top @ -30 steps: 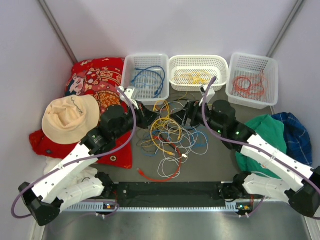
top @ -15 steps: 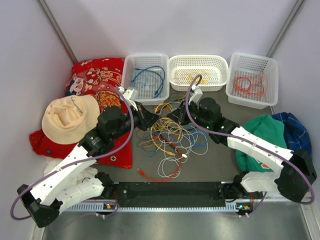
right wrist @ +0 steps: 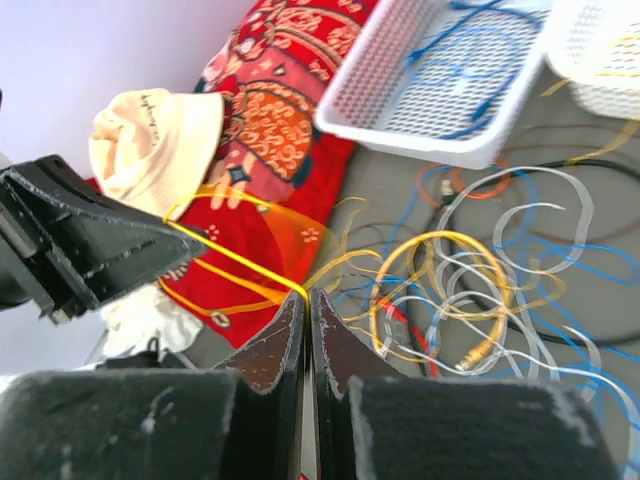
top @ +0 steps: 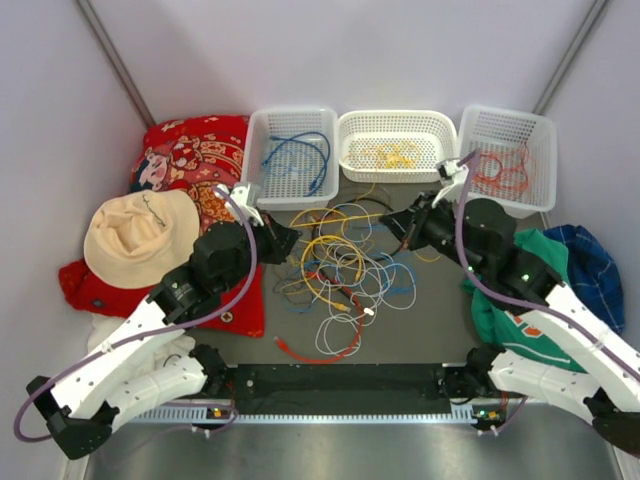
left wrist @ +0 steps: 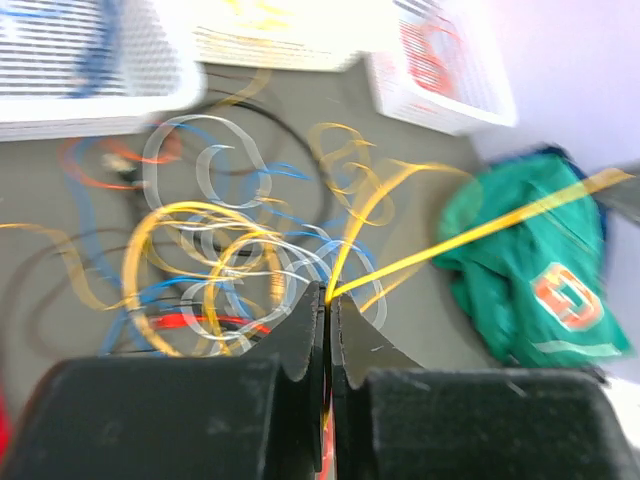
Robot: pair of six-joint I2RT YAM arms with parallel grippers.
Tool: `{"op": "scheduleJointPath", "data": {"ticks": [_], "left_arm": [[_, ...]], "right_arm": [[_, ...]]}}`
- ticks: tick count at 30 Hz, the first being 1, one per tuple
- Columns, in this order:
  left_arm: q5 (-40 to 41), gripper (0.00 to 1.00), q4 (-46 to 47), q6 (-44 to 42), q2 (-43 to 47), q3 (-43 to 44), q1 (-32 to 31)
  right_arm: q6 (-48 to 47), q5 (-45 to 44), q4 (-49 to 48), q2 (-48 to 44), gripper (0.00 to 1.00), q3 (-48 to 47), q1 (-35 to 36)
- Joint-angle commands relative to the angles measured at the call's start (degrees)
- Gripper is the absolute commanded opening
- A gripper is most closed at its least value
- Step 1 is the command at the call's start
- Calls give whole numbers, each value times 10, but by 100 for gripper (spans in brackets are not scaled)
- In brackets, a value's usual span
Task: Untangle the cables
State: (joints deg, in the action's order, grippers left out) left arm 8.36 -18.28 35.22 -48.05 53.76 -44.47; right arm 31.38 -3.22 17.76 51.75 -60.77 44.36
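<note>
The cables (top: 340, 275) lie in a loose tangle of yellow, white, blue, red and black loops on the grey table between the arms. One yellow cable (top: 345, 214) runs taut above the pile from my left gripper (top: 287, 240) to my right gripper (top: 397, 228). In the left wrist view my left gripper (left wrist: 327, 296) is shut on that yellow cable (left wrist: 480, 232), which leads off to the upper right. Seen from the right wrist, my right gripper (right wrist: 307, 296) is also shut on the yellow cable (right wrist: 235, 257), which stretches towards the left gripper's fingers (right wrist: 110, 245).
Three white baskets stand at the back: one with blue cables (top: 290, 118), one with yellow (top: 395, 120), one with orange (top: 505, 115). A red patterned cloth (top: 200, 160) and a beige hat (top: 140, 235) lie left. Green (top: 530, 260) and blue (top: 590, 265) cloths lie right.
My right gripper has shut on the yellow cable and pulled away to the right. The left gripper has drawn back slightly left, so the cable now runs taut between them.
</note>
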Motion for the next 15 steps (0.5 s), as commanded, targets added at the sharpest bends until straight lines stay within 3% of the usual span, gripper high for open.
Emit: {"op": "scheduleJointPath", "data": {"ticks": [1, 6, 13, 14, 15], "left_arm": [[202, 0, -132, -14, 9, -5, 25], [222, 0, -148, -9, 2, 3, 26], [183, 0, -112, -18, 16, 7, 26], [163, 0, -106, -20, 16, 8, 26], [149, 0, -88, -21, 23, 8, 26]], "right_arm": [[-52, -162, 129, -48, 0, -74, -24], [-64, -199, 169, -70, 0, -103, -24], [-57, -165, 171, -76, 0, -94, -24], [-58, -144, 157, -75, 2, -90, -24], [-55, -91, 147, -74, 14, -82, -24]]}}
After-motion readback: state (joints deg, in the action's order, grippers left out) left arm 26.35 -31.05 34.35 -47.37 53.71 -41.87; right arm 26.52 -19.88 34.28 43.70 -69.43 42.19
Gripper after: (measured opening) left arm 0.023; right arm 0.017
